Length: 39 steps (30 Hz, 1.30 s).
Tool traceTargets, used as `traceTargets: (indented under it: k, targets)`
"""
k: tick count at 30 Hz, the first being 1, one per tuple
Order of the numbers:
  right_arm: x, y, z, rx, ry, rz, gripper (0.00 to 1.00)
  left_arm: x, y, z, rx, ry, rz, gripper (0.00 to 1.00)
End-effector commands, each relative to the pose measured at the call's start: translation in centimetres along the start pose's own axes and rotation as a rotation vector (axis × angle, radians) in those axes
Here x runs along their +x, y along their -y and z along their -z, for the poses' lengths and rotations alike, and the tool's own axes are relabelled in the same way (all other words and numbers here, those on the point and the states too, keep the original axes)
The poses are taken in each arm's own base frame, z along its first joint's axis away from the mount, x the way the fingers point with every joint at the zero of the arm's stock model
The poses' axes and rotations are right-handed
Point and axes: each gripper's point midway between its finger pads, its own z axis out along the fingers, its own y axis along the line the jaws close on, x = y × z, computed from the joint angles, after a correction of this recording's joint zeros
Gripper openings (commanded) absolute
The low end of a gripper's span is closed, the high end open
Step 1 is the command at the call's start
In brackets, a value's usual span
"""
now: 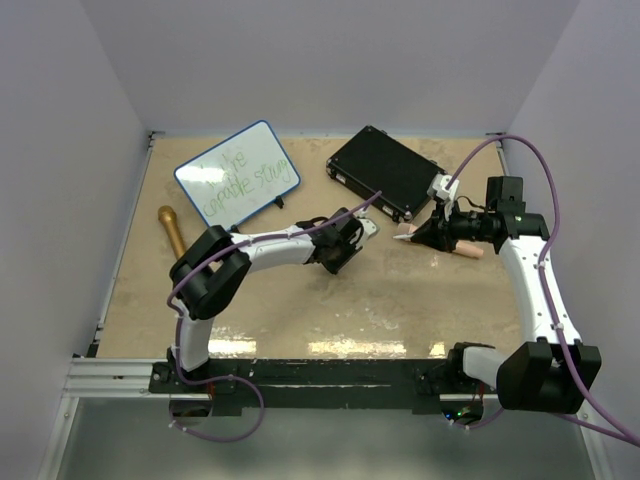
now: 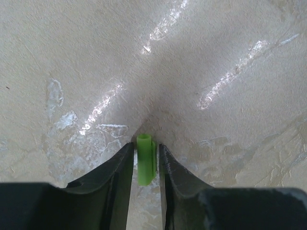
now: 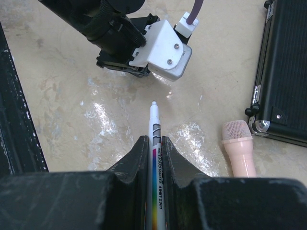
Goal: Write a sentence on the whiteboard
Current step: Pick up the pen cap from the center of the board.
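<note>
The whiteboard (image 1: 238, 174), white with a thin blue rim, lies at the back left. The sentence (image 1: 242, 180) is on it in green, in two lines. My right gripper (image 1: 412, 236) (image 3: 154, 139) is shut on a white marker (image 3: 155, 125) with a rainbow band. The marker's bare tip points toward the left arm's wrist (image 3: 144, 38). My left gripper (image 1: 338, 258) (image 2: 146, 146) hangs low over the table's middle. A green marker cap (image 2: 145, 160) sits between its fingers, and a thin gap shows on each side of it.
A black case (image 1: 385, 170) (image 3: 288, 67) lies at the back right. A pink toy microphone (image 1: 465, 250) (image 3: 238, 148) rests beside my right gripper. A brown microphone-shaped object (image 1: 172, 228) lies left of the whiteboard. Walls enclose the table on three sides.
</note>
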Motion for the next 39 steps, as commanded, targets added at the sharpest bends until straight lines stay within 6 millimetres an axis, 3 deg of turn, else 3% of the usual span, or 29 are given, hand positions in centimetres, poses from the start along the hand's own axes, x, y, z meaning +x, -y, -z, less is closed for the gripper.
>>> traceTargets:
  k: [1, 11, 16, 21, 22, 23, 25, 39]
  targets:
    - [-0.4, -0.1, 0.2, -0.001, 0.016, 0.017, 0.0, 2.7, 0.4, -0.3, 0.005, -0.07, 0.019, 0.33]
    - [-0.4, -0.3, 0.2, -0.004, 0.017, 0.019, 0.0, 3.5, 0.4, 1.4, 0.089, -0.105, 0.067, 0.33]
    - [-0.3, -0.3, 0.2, -0.006, 0.016, 0.021, 0.0, 4.0, 0.2, 1.0, 0.109, -0.137, 0.076, 0.31]
    - [-0.3, -0.3, 0.2, -0.008, 0.014, 0.022, 0.0, 5.0, 0.1, -0.1, 0.11, -0.189, 0.066, 0.2]
    - [-0.3, -0.2, 0.2, -0.006, 0.014, 0.023, 0.0, 5.1, 0.0, -0.2, 0.109, -0.192, 0.066, 0.16]
    - [-0.2, -0.2, 0.1, -0.007, 0.011, 0.019, 0.0, 5.1, 0.0, -0.2, 0.11, -0.193, 0.063, 0.04]
    - [-0.1, -0.2, 0.0, -0.012, 0.011, 0.016, 0.0, 5.4, 0.0, -0.5, 0.11, -0.193, 0.055, 0.0]
    - [1.9, -0.5, -2.2, -0.17, 0.005, -0.087, 0.0, 0.5, 0.2, 1.7, 0.141, 0.199, -0.068, 0.0]
